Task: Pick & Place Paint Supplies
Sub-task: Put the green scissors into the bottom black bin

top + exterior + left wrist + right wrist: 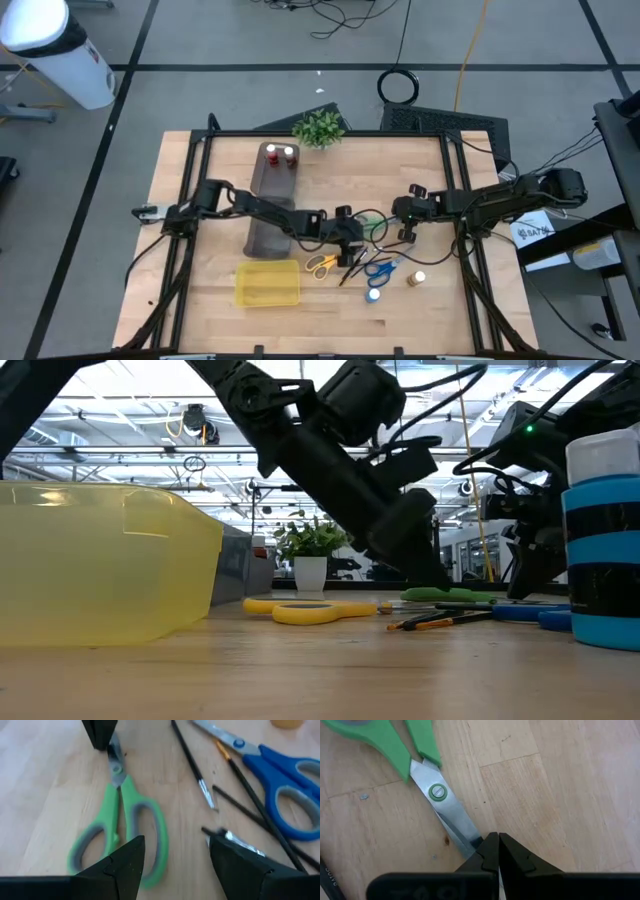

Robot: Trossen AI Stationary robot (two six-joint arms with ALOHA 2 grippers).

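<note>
Green-handled scissors [120,815] lie flat on the wood near the table's middle [378,231]. My right gripper [498,851] is shut at the tip of their blades. My left gripper [175,852] is open and stands over the handle end, one finger above the handle loop and one above thin dark brushes [250,795]; it touches nothing that I can see. Blue-handled scissors [380,268], yellow-handled scissors [321,264] and two small paint bottles [373,294] [415,279] rest on the table towards its near edge. My right gripper has the tip of the green scissors' closed blades [472,840] between its two shut fingertips [487,852]. The fingers slant down at it and lie along the blades. The scissors stay flat on the table, handles pointing towards my left gripper.
A yellow rectangular tray [268,284] sits near the table's near-left. A long dark grey organiser tray [272,205] holds two white-capped red bottles [281,153] at its far end. A small potted plant [319,127] stands at the far edge. Cables loop around the grippers.
</note>
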